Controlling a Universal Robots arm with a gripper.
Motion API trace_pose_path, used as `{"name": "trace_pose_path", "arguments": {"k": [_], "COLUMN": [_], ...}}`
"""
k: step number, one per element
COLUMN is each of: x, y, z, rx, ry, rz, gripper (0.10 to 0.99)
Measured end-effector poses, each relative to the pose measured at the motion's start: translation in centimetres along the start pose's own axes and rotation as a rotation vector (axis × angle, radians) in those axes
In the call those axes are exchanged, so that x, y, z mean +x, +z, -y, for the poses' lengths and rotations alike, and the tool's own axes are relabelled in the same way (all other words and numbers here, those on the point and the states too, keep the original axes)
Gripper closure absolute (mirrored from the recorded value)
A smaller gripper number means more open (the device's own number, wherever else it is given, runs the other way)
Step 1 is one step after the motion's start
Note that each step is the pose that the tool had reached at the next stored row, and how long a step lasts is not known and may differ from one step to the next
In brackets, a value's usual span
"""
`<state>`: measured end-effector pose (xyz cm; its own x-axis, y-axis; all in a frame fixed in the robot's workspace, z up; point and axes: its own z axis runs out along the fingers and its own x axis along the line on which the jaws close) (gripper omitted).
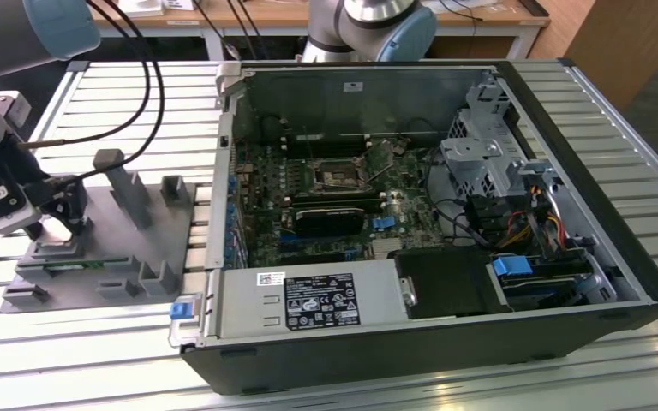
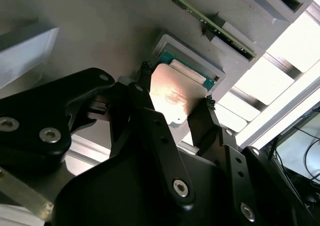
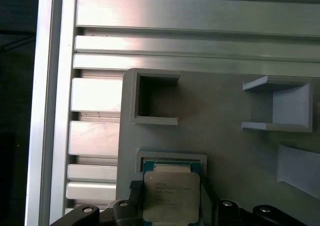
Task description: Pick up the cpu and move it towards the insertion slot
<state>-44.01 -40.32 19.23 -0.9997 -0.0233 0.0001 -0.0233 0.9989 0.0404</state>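
Item: cpu point(image 3: 170, 198), lying in a shallow pocket of the grey fixture point(image 3: 225, 151). End effector point(image 2: 177, 84): pinching 2 opposite edges of it. Insertion slot point(image 1: 338, 177): well apart from the fixture, inside the computer case point(image 1: 603, 171). Risk: the thin edge hold may slip, tilting the chip against the pocket rim.

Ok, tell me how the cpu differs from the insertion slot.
The cpu has a pale silver lid; the insertion slot has a dark centre in a silvery frame. The cpu is at the grey fixture outside the computer case; the insertion slot is inside it. The gripper has its jaws closed on the cpu, far from the insertion slot. Both are square.
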Motion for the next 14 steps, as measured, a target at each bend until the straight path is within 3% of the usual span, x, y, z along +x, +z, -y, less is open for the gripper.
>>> {"name": "trace_pose_path", "arguments": {"k": [14], "x": [-0.01], "y": [-0.37], "z": [0.0], "rx": [-0.005], "ry": [0.0], "rz": [0.0], "gripper": [0.541]}}
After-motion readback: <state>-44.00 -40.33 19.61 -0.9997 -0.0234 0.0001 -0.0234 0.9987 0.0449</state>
